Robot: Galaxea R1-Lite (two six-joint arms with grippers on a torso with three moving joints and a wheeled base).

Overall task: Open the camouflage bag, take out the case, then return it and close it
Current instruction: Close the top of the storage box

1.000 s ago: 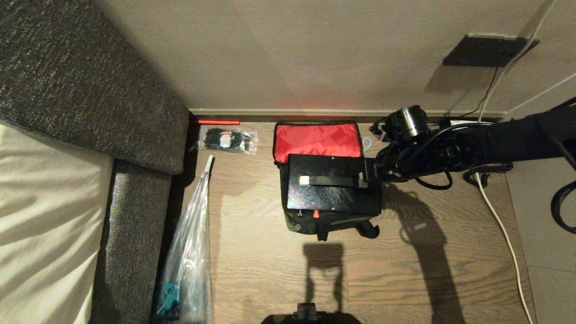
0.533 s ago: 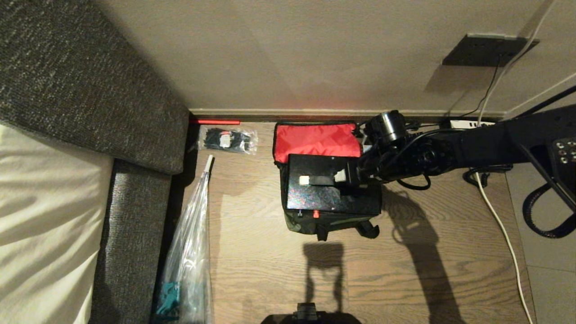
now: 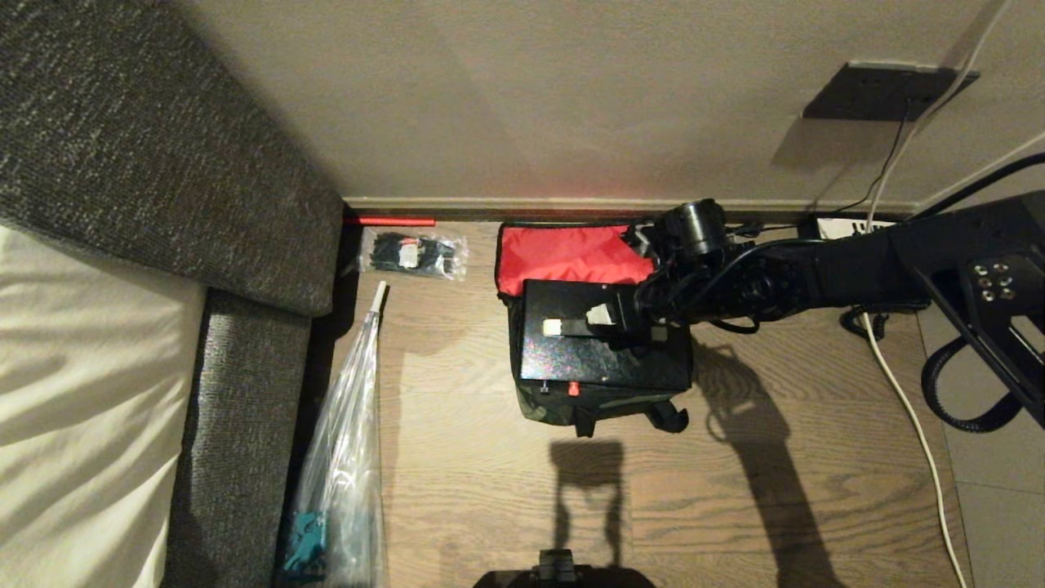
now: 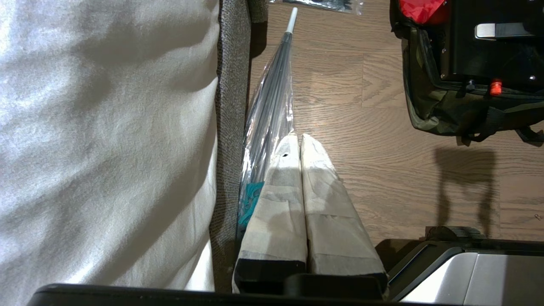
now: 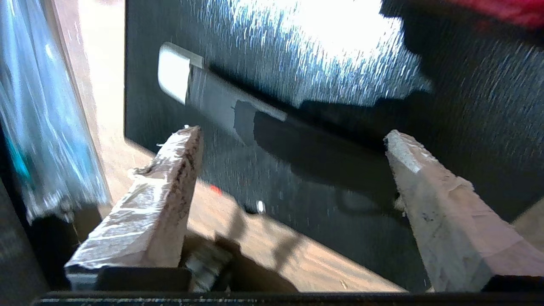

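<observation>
The camouflage bag [image 3: 600,408] sits on the wooden floor [image 3: 490,490] near the wall, its lid thrown back so the red lining [image 3: 571,253] faces up, and the flat black case [image 3: 600,347] lies across its open mouth, small red catch [image 3: 573,389] toward the robot. The right gripper [image 3: 608,320] hangs over the case's top, right at the long handle [image 3: 575,327]. In the right wrist view its fingers [image 5: 170,170] stand wide apart with nothing between them, the handle showing in the gap. The left gripper [image 4: 301,146] is parked high beside the bed [image 4: 106,127], fingers pressed together and empty, next to a clear-wrapped umbrella [image 4: 272,106]. I'd call this the grasp approach: bag open, case not yet taken. The next move looks like bringing the fingers down astride the handle and squaring them to it before closing, since a skewed bite could slip off the slick lid.
</observation>
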